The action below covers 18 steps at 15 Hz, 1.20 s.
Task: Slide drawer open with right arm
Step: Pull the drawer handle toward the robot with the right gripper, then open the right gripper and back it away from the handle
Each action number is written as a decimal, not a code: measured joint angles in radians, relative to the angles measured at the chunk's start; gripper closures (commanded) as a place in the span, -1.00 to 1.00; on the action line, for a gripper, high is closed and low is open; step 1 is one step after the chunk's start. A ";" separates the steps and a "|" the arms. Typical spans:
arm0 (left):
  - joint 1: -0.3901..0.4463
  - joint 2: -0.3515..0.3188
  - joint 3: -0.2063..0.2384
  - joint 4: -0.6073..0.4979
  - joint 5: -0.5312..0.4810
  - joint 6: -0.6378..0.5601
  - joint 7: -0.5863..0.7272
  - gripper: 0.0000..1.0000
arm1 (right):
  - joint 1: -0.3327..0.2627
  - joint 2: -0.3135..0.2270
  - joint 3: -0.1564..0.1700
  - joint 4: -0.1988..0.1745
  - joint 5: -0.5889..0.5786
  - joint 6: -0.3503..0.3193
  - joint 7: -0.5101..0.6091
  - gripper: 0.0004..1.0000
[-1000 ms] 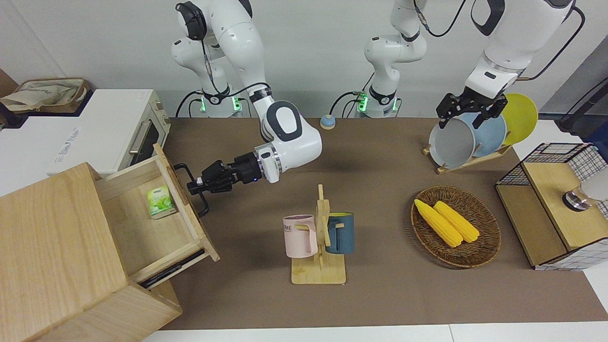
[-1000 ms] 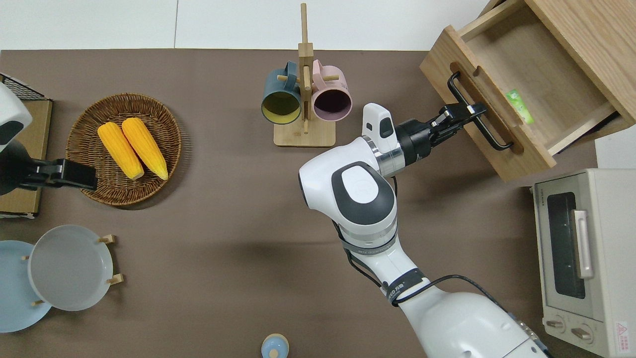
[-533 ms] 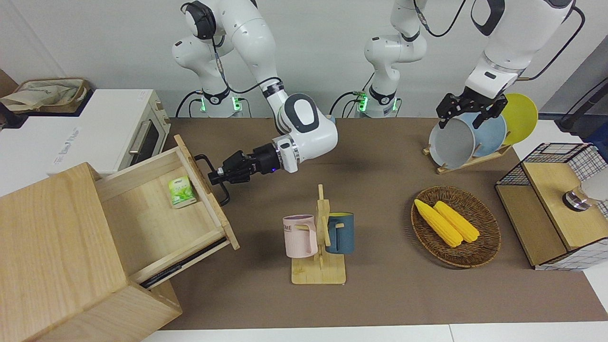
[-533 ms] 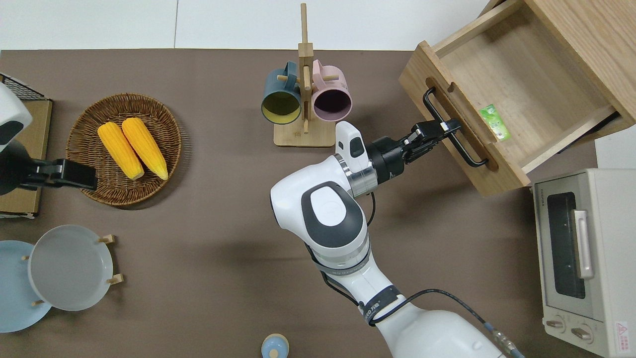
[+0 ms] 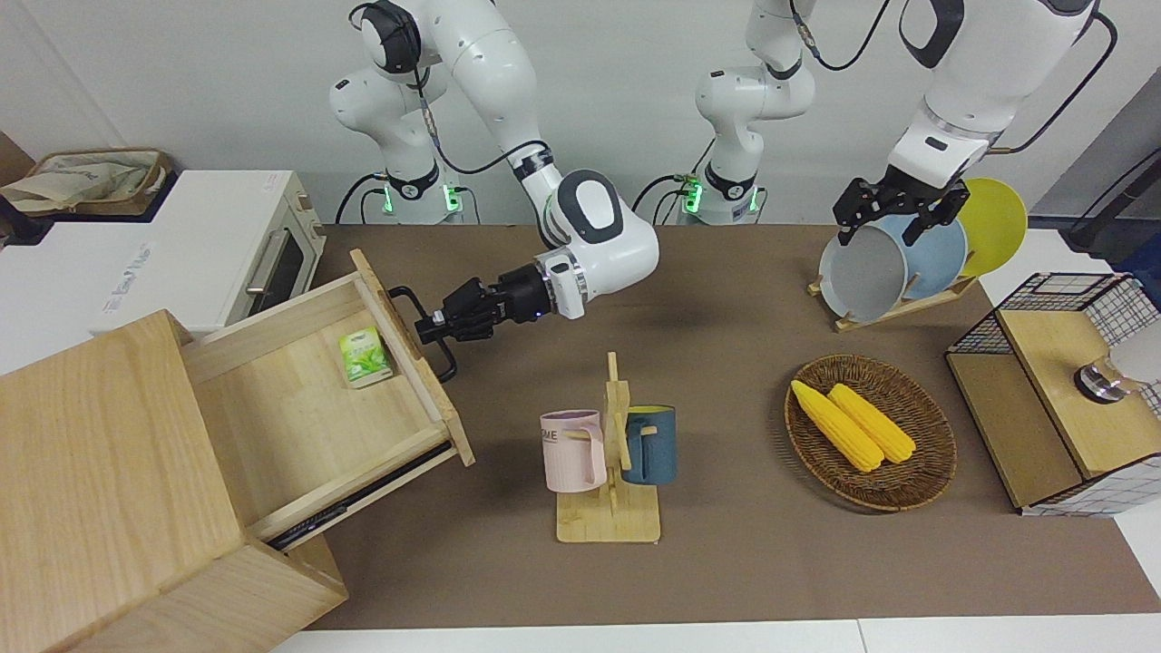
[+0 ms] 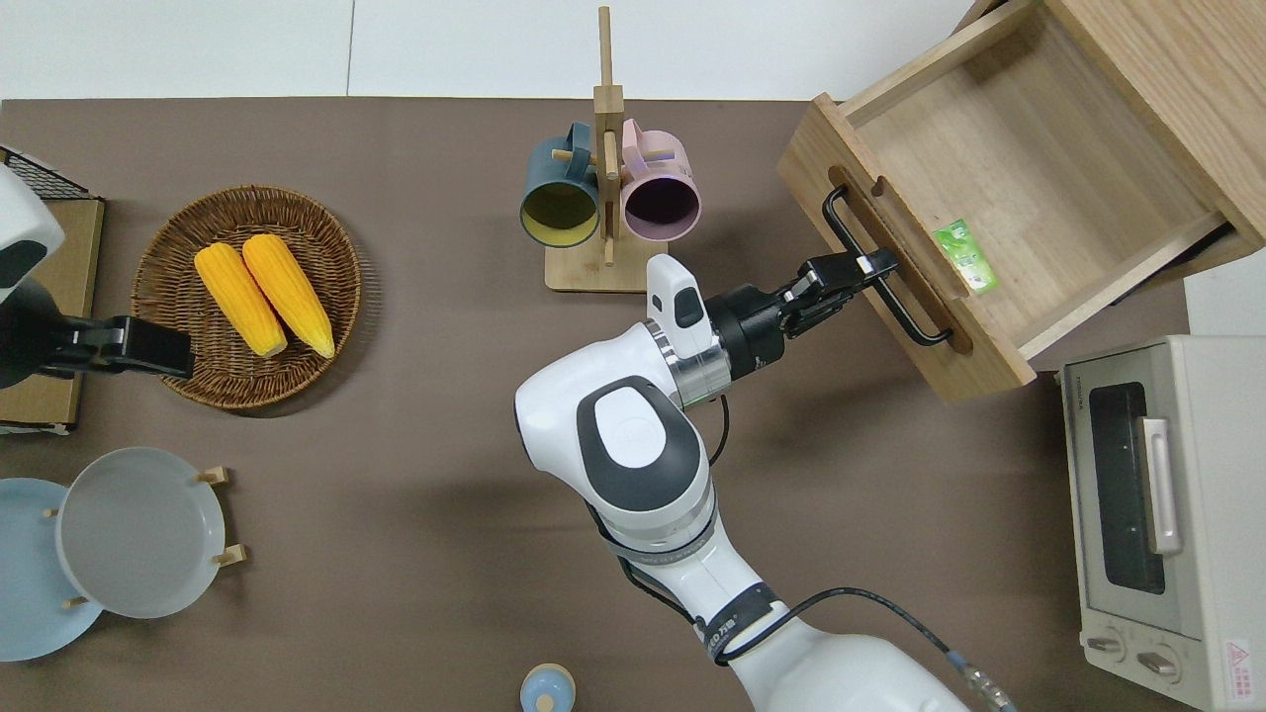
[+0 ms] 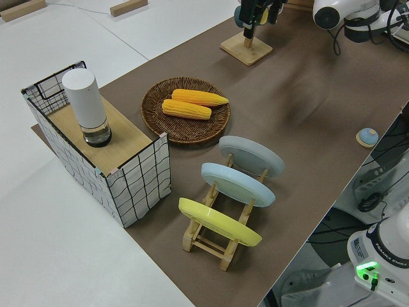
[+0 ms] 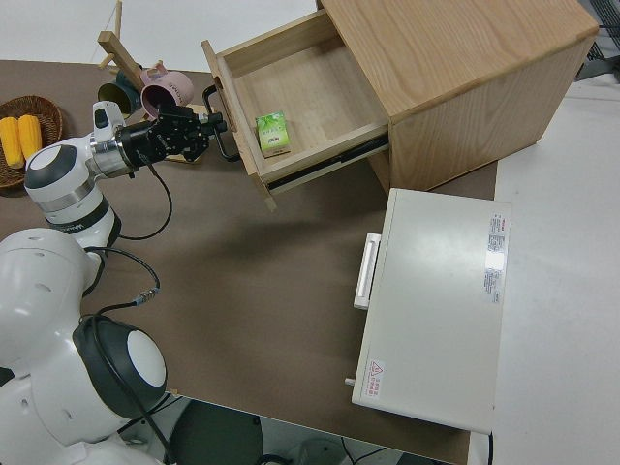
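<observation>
one right gripper (image 6: 862,271) was clamped on the black handle (image 6: 883,269) of the drawer (image 6: 999,188), which stood far out of its cabinet (image 5: 100,481); pulling straight along the runners would likely avoid jamming; the left arm was parked.

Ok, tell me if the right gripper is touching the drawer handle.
Touching. In the overhead view the right gripper has its jaws closed around the black handle of the drawer; the front view agrees.
</observation>
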 measured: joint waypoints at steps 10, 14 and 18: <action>0.000 0.000 0.000 0.000 0.000 0.000 0.000 -0.99 | 0.051 0.000 -0.030 0.012 0.034 -0.006 -0.001 0.48; 0.000 0.000 0.000 0.000 0.000 0.000 0.000 -0.99 | 0.061 0.005 -0.040 0.013 0.033 -0.006 -0.026 -0.97; 0.000 0.000 0.000 0.000 0.000 0.000 0.000 -0.99 | 0.073 0.008 -0.048 0.030 0.020 -0.009 -0.031 -0.97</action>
